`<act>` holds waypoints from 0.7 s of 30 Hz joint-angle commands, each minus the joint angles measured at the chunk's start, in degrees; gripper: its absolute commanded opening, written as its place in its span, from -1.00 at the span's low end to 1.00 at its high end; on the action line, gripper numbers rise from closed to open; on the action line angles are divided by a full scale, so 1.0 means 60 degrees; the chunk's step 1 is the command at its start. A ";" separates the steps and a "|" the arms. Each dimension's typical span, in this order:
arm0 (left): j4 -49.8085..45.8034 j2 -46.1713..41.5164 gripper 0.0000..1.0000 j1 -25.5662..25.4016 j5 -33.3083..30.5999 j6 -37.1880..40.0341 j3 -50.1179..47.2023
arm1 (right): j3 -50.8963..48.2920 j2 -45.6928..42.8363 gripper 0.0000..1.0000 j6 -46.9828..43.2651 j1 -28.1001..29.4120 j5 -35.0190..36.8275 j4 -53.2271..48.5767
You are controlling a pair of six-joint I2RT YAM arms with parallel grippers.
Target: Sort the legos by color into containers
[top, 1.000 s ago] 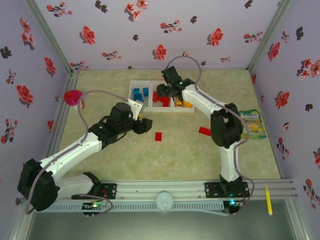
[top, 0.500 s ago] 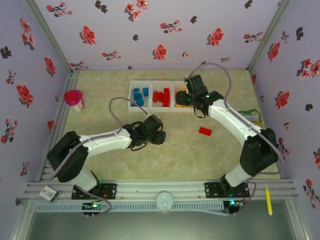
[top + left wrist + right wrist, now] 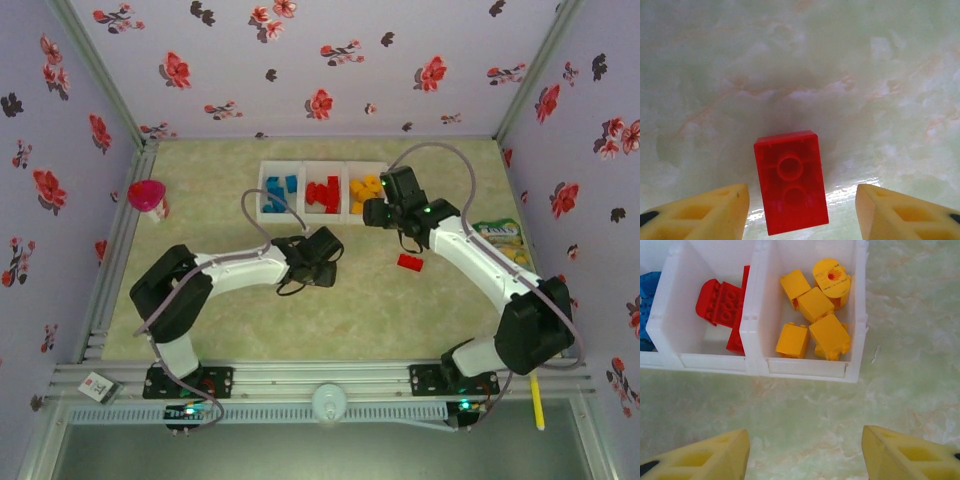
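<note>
**Left wrist view: time for a careful grab**

Our left gripper (image 3: 800, 202) has its two yellow fingers (image 3: 705, 212) apart. One red brick (image 3: 790, 187) lies flat on the table (image 3: 865, 75) in the gap between them. Neither finger touches it. The brick sits closer to one finger than the other, and it is turned a little crooked.

We think the job now is to grab this brick. To do it well, we should go lower first, so the fingers come down beside its long sides. We should also slide over a bit, so the brick is in the middle. Then we squeeze slowly. If one finger hits first, the brick could spin or skid on the smooth table.

After that it belongs with the other red bricks (image 3: 722, 302) in the middle box of the white tray (image 3: 805, 367). That box is between the blue bricks (image 3: 280, 188) and the yellow bricks (image 3: 815, 315). We should lift the brick high enough to clear the wall.

Our right gripper (image 3: 805, 450) hangs over the table just in front of the yellow box. Its fingers are apart too, and it holds nothing. A second red brick (image 3: 409, 262) lies on the table near that arm, apart from the tray.
</note>
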 commanded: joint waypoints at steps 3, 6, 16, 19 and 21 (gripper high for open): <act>-0.0732 0.0425 0.19 -0.0047 -0.0487 -0.0127 0.0527 | -0.0215 -0.0238 0.23 0.0200 -0.0072 0.0192 -0.0056; -0.0727 0.0563 0.14 -0.0044 -0.0497 -0.0081 0.0607 | -0.0223 -0.0238 0.23 0.0211 -0.0064 0.0193 -0.0053; -0.0843 0.1117 -0.38 0.0068 -0.1060 0.0497 0.0990 | -0.0784 -0.0707 0.25 0.0270 -0.0086 0.0340 -0.0394; -0.0880 0.0986 -0.50 0.0070 -0.1210 0.0680 0.1021 | -0.0959 -0.0971 0.24 0.0270 -0.0086 0.0470 -0.0602; -0.0373 0.0501 -0.52 0.0060 -0.1224 0.1052 0.0680 | -0.1124 -0.1200 0.24 0.0290 -0.0086 0.0553 -0.0731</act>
